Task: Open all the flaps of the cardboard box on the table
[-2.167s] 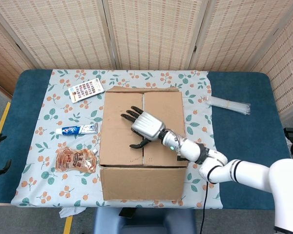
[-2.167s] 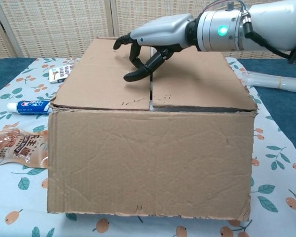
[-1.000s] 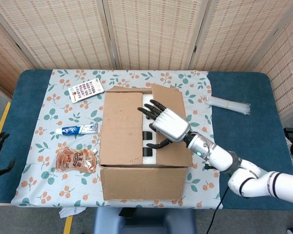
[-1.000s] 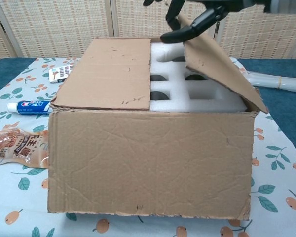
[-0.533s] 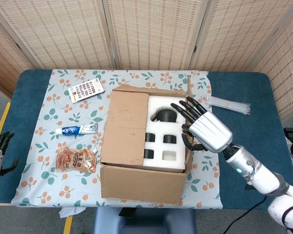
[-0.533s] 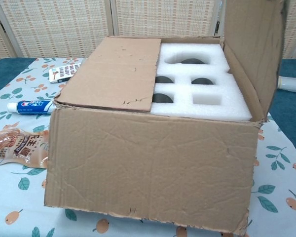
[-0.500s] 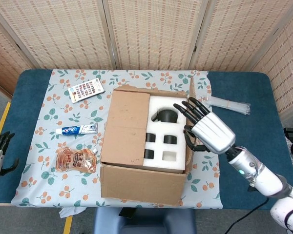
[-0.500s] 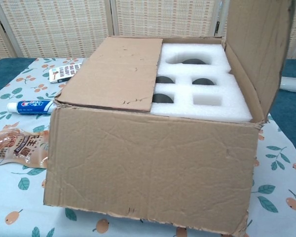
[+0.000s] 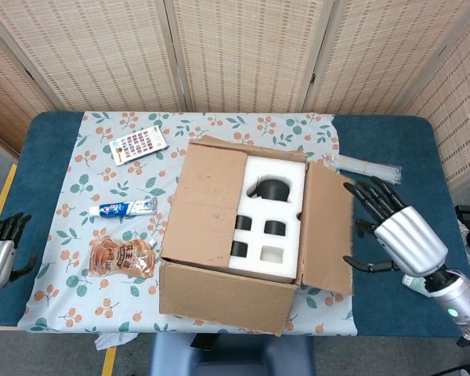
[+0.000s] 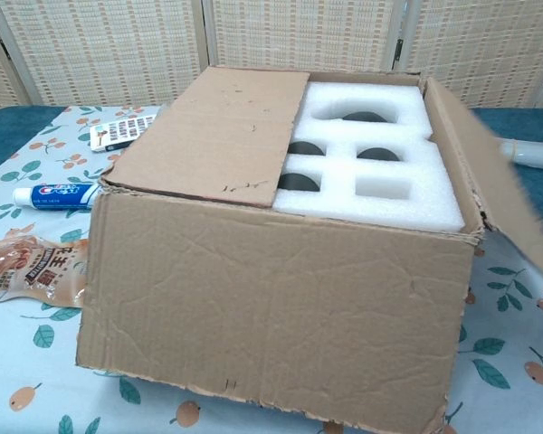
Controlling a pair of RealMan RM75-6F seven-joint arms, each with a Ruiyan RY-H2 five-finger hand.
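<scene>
- The cardboard box [image 9: 219, 290] sits mid-desk on the floral cloth [image 9: 94, 164], turned slightly askew.
- Its right flap [image 9: 327, 227] hangs folded outward; the left flap [image 9: 206, 202] lies flat over the box's left half.
- White foam insert [image 9: 278, 266] shows in the box's open half, with dark items in its cut-outs.
- Right hand [image 9: 395, 231] hovers just right of the box, fingers spread, holding nothing.
- Left hand [image 9: 0, 251] waits far left of the box at the desk [image 9: 39, 141] edge, empty, fingers apart.
- Left of the box: toothpaste tube [image 9: 124, 208], snack pouch [image 9: 124, 257], remote [image 9: 138, 143].
</scene>
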